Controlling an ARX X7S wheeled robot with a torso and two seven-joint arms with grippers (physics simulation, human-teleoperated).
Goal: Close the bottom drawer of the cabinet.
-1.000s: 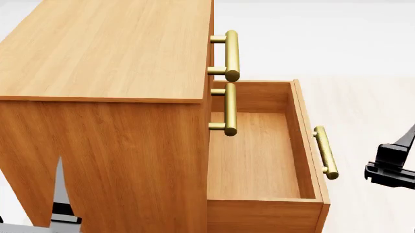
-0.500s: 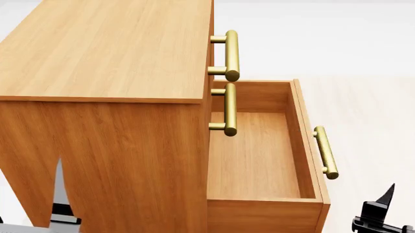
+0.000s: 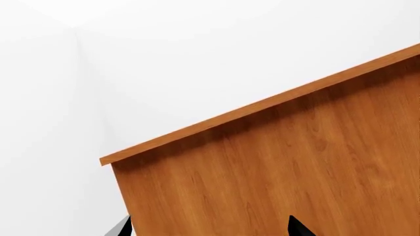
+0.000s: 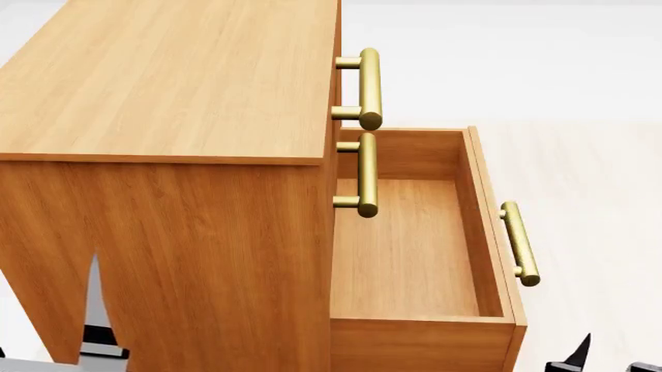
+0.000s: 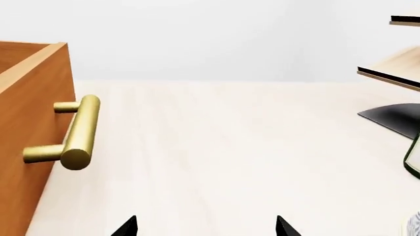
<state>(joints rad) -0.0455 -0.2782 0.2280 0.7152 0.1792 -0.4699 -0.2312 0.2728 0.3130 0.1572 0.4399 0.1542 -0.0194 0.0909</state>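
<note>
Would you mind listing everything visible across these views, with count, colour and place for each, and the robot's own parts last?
cabinet: one, orange-brown wood, filling the left of the head view.
bottom drawer: one, orange-brown, pulled out to the right of the cabinet, nothing inside.
drawer handle: one, brass bar, on the bottom drawer's front panel.
upper handles: two, brass bars, stacked above the open drawer.
floor: one, pale cream, under and around the cabinet.
pale boards on a dark base: partly cut off at the edge of the right wrist view.
right gripper: one, black, open, facing the floor beside the drawer handle.
left gripper: one, black tips only, close against the cabinet's plain side.
</note>
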